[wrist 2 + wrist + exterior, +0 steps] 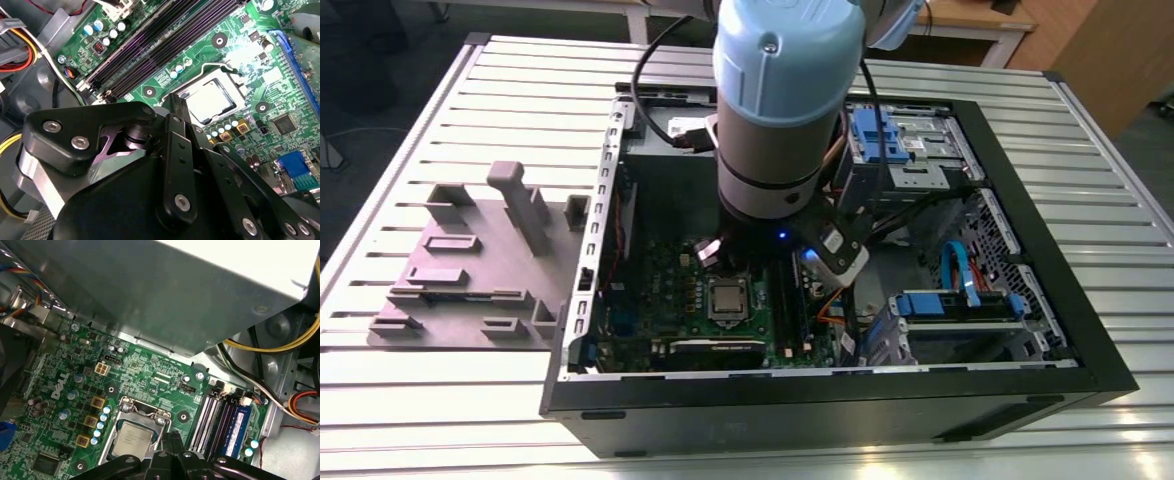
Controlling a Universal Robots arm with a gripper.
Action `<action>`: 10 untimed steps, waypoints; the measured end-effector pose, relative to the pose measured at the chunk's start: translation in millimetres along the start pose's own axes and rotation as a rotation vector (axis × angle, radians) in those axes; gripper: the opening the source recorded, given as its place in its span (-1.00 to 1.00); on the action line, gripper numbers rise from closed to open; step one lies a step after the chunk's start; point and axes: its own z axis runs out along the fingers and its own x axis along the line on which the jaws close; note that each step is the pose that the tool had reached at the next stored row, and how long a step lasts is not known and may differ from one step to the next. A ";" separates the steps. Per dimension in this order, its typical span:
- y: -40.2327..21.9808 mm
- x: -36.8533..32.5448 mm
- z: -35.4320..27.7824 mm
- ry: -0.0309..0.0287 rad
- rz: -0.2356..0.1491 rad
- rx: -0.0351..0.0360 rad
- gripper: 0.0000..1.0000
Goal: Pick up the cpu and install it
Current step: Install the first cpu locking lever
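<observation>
On the exterior view's left we see a grey holder (467,262) on the table (400,420), made to keep parts in place. In the middle, the cpu (726,296) lies flat in its socket (134,439) on the green board (660,300). Our hand (175,107) hangs just above it, holding nothing; it is clenched.

- An open black computer case (854,395) lies on a table (440,420) of pale metal slats.
- Inside it, a green motherboard (150,375) with dark memory slots (150,45) beside the metal-framed socket (142,412).
- Blue drive brackets (961,300) sit at the exterior view's right.
- A grey plastic fixture (474,265) stands on the table, at the exterior view's left of the case.
- Yellow and red cables (280,347) run near the board.
</observation>
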 end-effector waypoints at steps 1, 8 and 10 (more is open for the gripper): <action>-0.2 0.2 0.6 0.0002 0.000 0.0002 -0.80; -0.4 0.2 0.5 0.0001 0.000 0.0001 -0.80; -1.7 0.6 0.1 0.0002 0.000 0.0002 -0.80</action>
